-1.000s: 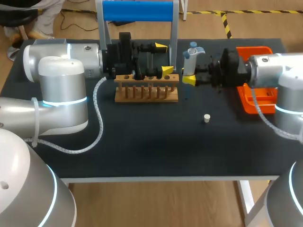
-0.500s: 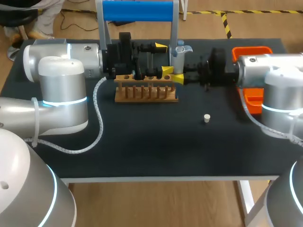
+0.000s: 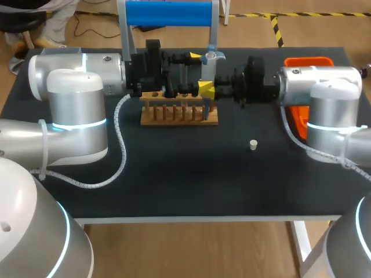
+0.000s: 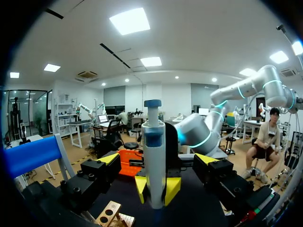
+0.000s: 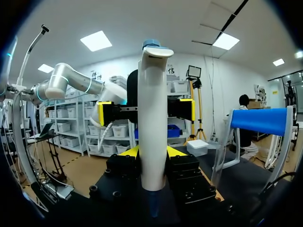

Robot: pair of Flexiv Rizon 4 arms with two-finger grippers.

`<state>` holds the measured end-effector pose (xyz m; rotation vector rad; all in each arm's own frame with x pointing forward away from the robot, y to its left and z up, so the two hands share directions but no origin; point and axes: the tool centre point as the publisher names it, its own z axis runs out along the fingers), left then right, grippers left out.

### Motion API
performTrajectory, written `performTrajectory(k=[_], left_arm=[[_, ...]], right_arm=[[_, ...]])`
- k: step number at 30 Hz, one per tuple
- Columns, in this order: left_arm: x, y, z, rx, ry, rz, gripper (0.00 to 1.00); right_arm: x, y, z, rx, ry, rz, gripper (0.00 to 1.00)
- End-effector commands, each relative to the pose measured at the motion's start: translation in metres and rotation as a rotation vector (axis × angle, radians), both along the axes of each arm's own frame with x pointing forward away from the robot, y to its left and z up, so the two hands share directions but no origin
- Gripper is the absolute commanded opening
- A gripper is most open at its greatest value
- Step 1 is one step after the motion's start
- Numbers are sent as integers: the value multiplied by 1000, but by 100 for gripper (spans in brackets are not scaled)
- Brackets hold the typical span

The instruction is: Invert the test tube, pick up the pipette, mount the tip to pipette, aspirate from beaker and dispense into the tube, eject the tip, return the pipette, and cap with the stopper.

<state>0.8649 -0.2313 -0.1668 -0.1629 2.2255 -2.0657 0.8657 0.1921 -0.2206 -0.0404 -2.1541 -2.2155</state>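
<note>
In the head view my right gripper (image 3: 206, 88) is shut on the white pipette (image 3: 210, 62), which it holds upright over the right end of the wooden tube rack (image 3: 179, 114). A thin blue tip (image 3: 206, 108) hangs below it in front of the rack. My left gripper (image 3: 200, 72) stands open at the same spot, one finger on each side of the pipette and apart from it. The left wrist view shows the pipette (image 4: 154, 146) between its spread yellow fingertips (image 4: 110, 158). In the right wrist view the pipette (image 5: 152, 113) stands clamped between the fingers (image 5: 129, 152). A small white stopper (image 3: 253, 144) lies on the mat.
A blue-topped stand (image 3: 168, 13) rises behind the rack. An orange tray (image 3: 307, 62) sits at the back right, partly behind my right arm. The rack's holes (image 4: 111, 213) show below the left gripper. Dark mat (image 3: 185, 174) lies in front of the rack.
My right arm has moved left with the pipette, from past the rack's right end to between the left gripper's fingers over the rack. The left arm has stayed still.
</note>
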Motion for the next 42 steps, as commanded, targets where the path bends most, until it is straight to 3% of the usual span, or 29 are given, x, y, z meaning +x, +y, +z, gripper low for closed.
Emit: performTrajectory(k=[1, 32, 33, 34, 37, 38, 42], left_arm=[[-1, -1, -1, -4, -2, 4, 100], [-1, -1, -1, -4, -2, 4, 100], [-1, -1, -1, -4, -2, 4, 79], [-1, -1, -1, -4, -2, 4, 51], [-1, -1, -1, -4, -2, 4, 20], [-1, -1, -1, -4, -2, 4, 0], [-1, -1, -1, -4, -2, 4, 0]], right_arm=[[5, 8, -1, 0, -4, 4, 0], [8, 19, 7, 40, -56, -59, 0], [8, 19, 7, 40, -56, -61, 0], [8, 19, 7, 40, -56, -61, 0], [8, 19, 7, 43, -56, -64, 0], [8, 19, 7, 44, -55, -65, 0], [9, 19, 6, 45, -52, -68, 0]])
